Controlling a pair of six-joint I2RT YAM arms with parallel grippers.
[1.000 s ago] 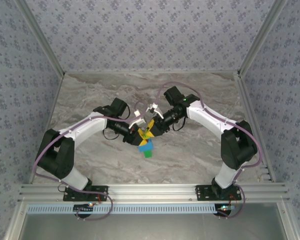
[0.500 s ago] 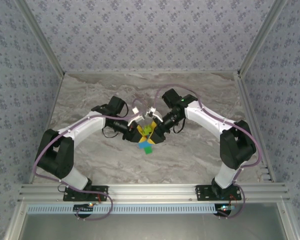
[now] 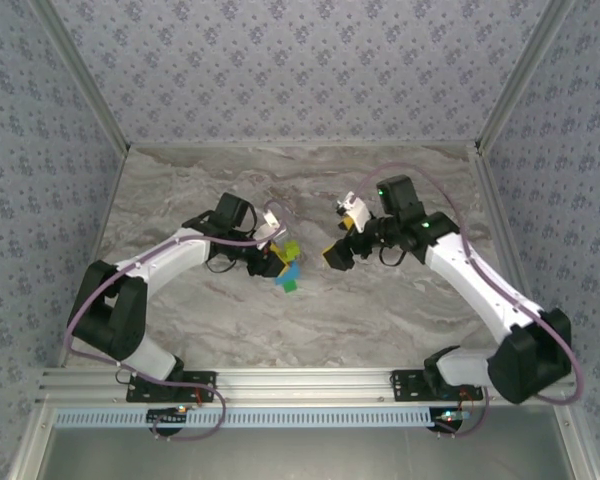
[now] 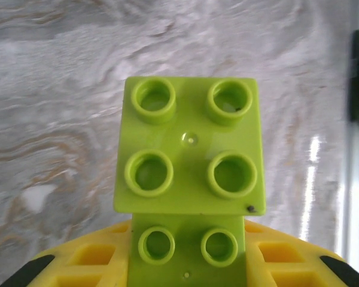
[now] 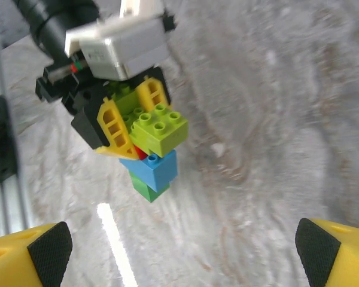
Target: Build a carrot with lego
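From the right wrist, carrot (image 5: 157,139) in left tool (image 5: 132,112) shows blue.

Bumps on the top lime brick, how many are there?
4: the top lime brick has two far, two near. The lime brick below shows two more; others may be hidden.

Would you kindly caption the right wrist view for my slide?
Left gripper holds the lego carrot, stacked lime-green, red, blue and dark green.

No text, label or number is legible (not even on the studs of the carrot (image 4: 190,179)).
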